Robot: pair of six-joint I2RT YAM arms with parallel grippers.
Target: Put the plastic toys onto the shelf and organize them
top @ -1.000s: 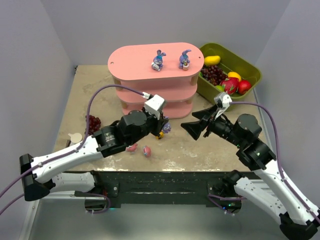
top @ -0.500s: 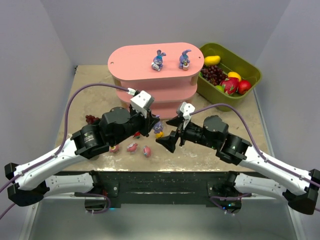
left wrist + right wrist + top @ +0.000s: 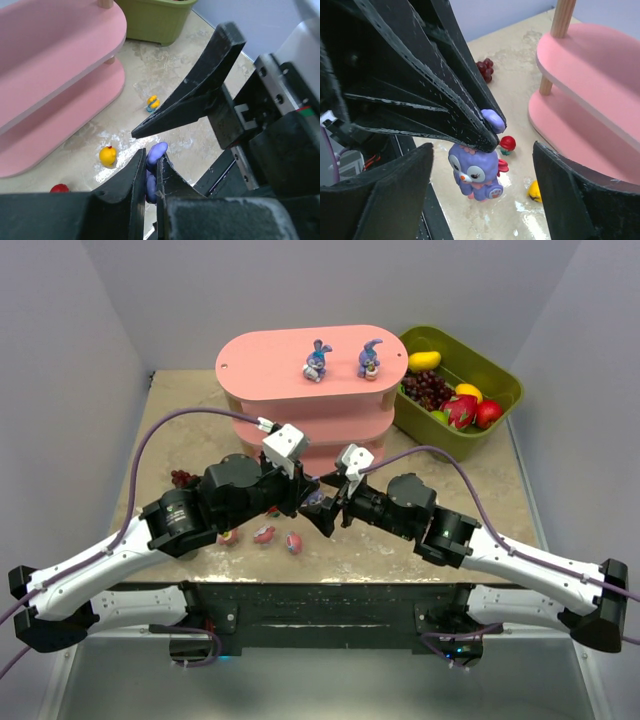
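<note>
Bunny toy point(image 3: 472, 175) is hanging upright above the surface point(image 3: 520, 65), ears pinched between the closed left fingers point(image 3: 135, 180), while the spread right fingers point(image 3: 385, 200) are straddling its body from the right.

High rear overview; two close wrist views, both on purple bunny point(image 3: 474, 177)

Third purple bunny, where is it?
Right wrist view, centre: the purple bunny hangs by its ears from the left gripper, by the open right gripper, before the shelf.
</note>
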